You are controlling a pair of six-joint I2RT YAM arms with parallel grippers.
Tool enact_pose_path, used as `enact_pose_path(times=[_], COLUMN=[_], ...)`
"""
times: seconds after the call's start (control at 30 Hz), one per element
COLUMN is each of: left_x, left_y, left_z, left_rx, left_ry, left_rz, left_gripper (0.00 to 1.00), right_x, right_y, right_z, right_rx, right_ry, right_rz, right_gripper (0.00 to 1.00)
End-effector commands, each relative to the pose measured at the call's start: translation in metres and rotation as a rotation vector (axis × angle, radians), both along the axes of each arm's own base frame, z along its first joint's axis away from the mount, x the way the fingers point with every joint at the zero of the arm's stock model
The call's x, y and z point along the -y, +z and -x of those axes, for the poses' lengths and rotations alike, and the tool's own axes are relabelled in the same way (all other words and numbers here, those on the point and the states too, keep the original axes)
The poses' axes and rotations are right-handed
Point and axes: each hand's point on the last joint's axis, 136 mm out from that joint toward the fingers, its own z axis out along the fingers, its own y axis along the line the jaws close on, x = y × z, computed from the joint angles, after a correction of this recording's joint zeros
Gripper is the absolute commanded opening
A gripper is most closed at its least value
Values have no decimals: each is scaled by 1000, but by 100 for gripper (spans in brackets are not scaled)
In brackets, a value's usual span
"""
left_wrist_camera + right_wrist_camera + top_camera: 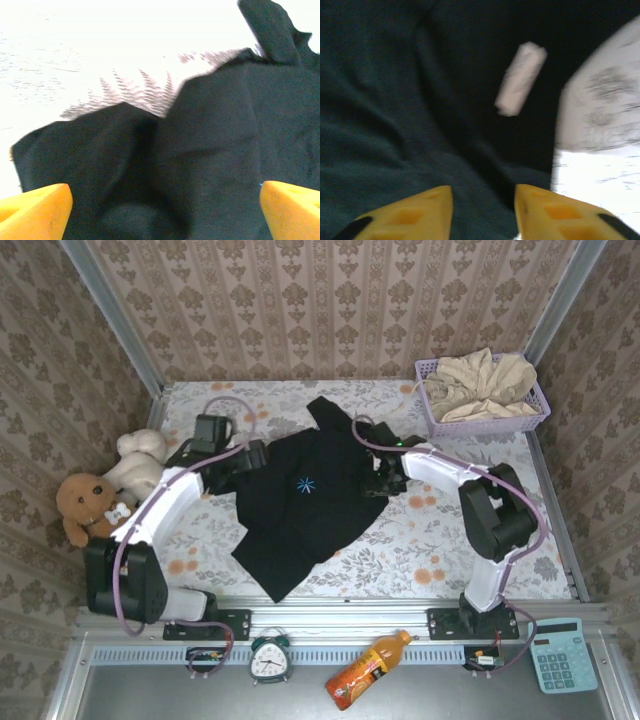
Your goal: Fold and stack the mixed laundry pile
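Yellow fingers (37, 210) of the left gripper (165, 200) are standing wide over the black T-shirt (225, 140), holding nothing. Next, the right gripper (482, 195) is hovering narrowly parted above it. Overhead, the shirt is lying rumpled mid-table, the beige garment (480, 380) sitting in the basket (485, 426); smoothing flat first seems wise.

T-shirt (300, 520): matt black cloth | basket (482, 425): lavender plastic mesh

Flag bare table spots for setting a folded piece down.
Free: near-right table between the black T-shirt and the right arm's base; near-left strip between T-shirt and left arm. Crowded: centre, where left gripper and right gripper sit over the T-shirt; far right, the basket; left edge, the plush toys.
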Motion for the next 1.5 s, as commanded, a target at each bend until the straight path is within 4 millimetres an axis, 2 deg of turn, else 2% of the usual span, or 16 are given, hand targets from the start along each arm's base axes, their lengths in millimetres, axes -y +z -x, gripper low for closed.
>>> enact_pose_path(times=[0.0,0.13,0.3,0.37,0.43,0.47,0.57,0.67,0.77,0.87,0.93,1.0,1.03,1.2,1.3,1.47], left_x=[-25,-32,-7,0,4,4,-4,-23,-48,-58,-56,-52,-49,-44,-27,12], left_y=[-26,-46,-76,-85,-84,-80,-50,-10,6,-8,-22,-31,-32,-25,-29,-43], left_z=[7,-1,-24,-30,-36,-37,-43,-54,-70,-93,-101,-102,-101,-65,-35,-14], left_rx=[-37,-28,-81,-88,-70,-58,-13,42,61,17,-52,-95,-96,-75,-38,-9], left_ry=[124,183,193,197,192,184,127,80,103,113,95,86,79,100,88,58], left_rz=[83,168,342,394,430,424,293,62,-116,-148,-162,-179,-186,-162,-45,173], left_gripper=[96,97,95,74,28,14,4,2,4,29,45,92,100,100,96,50], right_x=[-1,33,72,86,101,108,128,161,193,206,204,194,189,153,111,67], right_y=[-26,-39,-32,-30,-30,-29,-27,-25,-21,-13,-10,-4,1,37,52,49], right_z=[3,3,-3,-5,-6,-7,-12,-21,-35,-57,-70,-81,-85,-81,-61,-23], right_rx=[-96,-151,-171,-170,-180,-185,-186,-187,-159,-100,-74,-40,-19,102,143,132], right_ry=[-31,-106,-190,-204,-219,-228,-233,-246,-276,-283,-277,-267,-262,-201,-114,-43], right_rz=[73,153,155,182,210,211,254,345,421,459,455,410,394,322,235,186], right_gripper=[34,34,31,31,29,28,26,25,23,22,24,29,33,55,56,55])
